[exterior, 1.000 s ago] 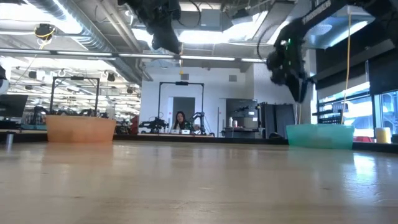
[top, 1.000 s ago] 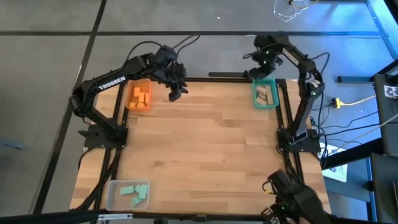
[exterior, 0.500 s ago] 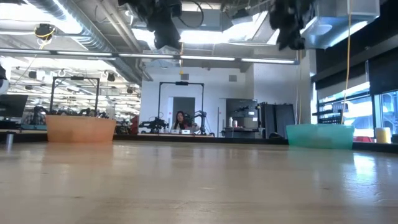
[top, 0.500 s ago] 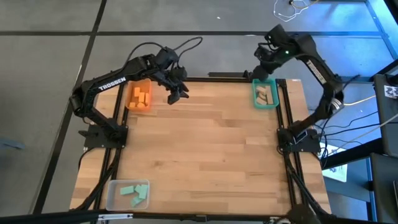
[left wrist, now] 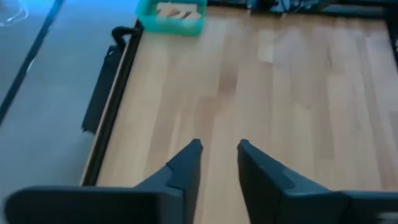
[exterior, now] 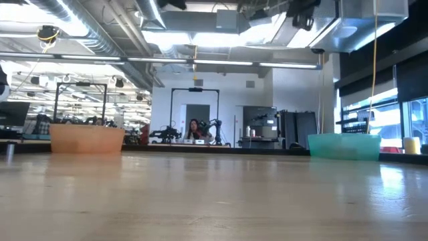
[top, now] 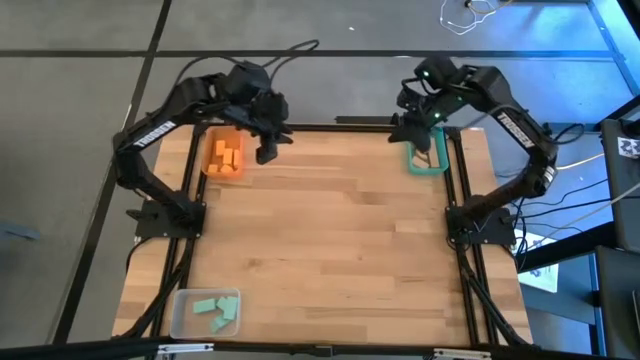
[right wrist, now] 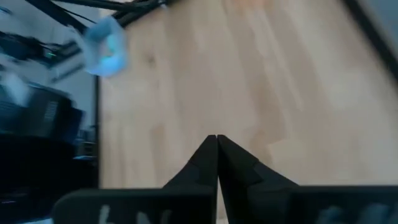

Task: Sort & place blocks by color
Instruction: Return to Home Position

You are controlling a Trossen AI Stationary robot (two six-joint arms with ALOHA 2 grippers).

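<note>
Orange blocks [top: 226, 157] lie in the orange bin [top: 210, 145] at the far left. Pale wood blocks [left wrist: 176, 10] lie in the teal bin [top: 427, 168] at the far right. Mint blocks [top: 214, 311] lie in the clear bin [top: 182, 300] at the near left. My left gripper [left wrist: 217, 149] hangs high beside the orange bin, on its right, open with nothing between its fingers. My right gripper [right wrist: 216, 140] hangs high over the teal bin's left rim, shut and empty. In the low view both grippers are almost wholly above the picture.
The wooden tabletop [top: 330, 240] lies between the bins, framed by black rails [top: 455, 250] on both sides. In the low view the orange bin [exterior: 87, 139] and the teal bin [exterior: 344, 146] stand at the far edge, with the room behind them.
Both grippers have risen out of the top of the low view. My left gripper has drawn back a little toward the orange bin. My right gripper has swung and turned above the teal bin's far left corner.
</note>
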